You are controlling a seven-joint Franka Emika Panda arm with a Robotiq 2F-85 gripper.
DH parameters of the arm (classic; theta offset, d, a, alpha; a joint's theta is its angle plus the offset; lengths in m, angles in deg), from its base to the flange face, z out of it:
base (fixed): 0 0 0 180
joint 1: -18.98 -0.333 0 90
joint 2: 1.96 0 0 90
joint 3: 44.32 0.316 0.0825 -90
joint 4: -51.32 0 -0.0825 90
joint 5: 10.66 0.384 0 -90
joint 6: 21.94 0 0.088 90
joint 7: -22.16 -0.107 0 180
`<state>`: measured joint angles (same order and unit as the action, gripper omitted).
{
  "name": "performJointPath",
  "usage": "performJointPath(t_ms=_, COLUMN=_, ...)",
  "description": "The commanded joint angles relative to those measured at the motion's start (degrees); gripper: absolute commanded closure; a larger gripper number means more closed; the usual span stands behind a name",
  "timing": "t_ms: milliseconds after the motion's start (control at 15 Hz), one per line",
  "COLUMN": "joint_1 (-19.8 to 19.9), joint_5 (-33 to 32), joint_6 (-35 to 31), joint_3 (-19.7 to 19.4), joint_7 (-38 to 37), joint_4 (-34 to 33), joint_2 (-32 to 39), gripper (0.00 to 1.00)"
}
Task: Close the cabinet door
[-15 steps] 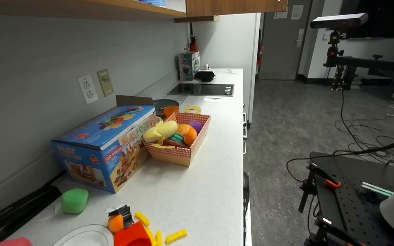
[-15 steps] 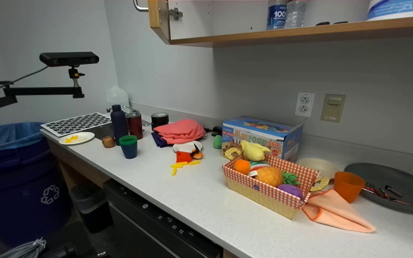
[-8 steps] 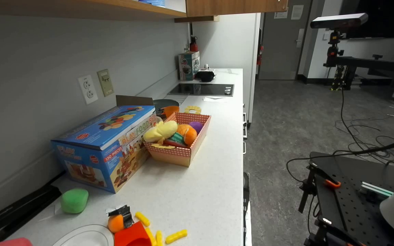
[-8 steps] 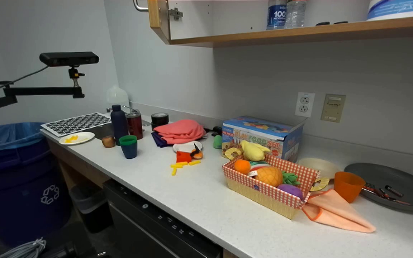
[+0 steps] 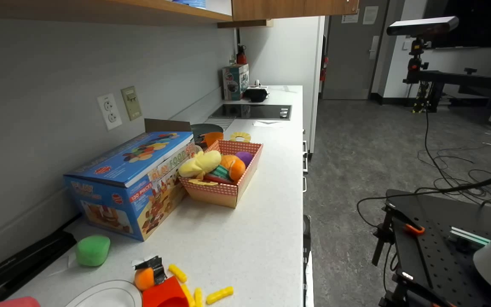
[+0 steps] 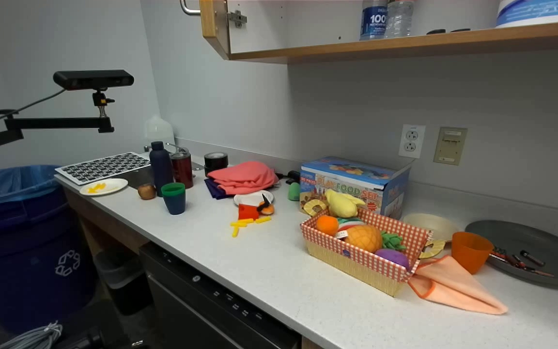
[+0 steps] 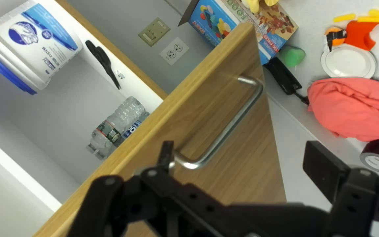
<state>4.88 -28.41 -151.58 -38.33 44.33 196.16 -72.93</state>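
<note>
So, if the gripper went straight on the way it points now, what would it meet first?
Probably the metal handle on the cabinet door: in the wrist view it shows ahead of the open gripper. Depth is unclear, so the door itself might come first.

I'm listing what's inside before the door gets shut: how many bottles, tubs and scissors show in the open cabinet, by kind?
Bottles: 2
White tub: 1
Black scissors, judging by shape: 1
Total showing in the cabinet: 4

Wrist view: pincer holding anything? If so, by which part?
Nothing is held: the pincer stands open, jaws wide apart, and the door handle isn't clamped between them. Whether either touches it can't be told.
</note>
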Motion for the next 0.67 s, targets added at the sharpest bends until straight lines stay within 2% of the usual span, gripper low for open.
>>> performJointPath(t_ms=0, joint_1=2.00, joint_5=-1.55, joint_6=-3.94, joint_3=0.16, joint_7=-2.69, joint_4=4.75, joint_2=-1.95, gripper=0.00)
performJointPath(t_ms=267, joint_1=5.30, joint_5=-3.42, joint_6=-9.87, joint_3=0.03, joint_7=-4.82, joint_4=4.25, joint_2=2.16, gripper=0.00)
performJointPath(t_ms=600, joint_1=8.89, joint_5=-4.54, joint_6=-12.45, joint_3=0.17, joint_7=-5.07, joint_4=0.92, joint_2=7.39, gripper=0.00)
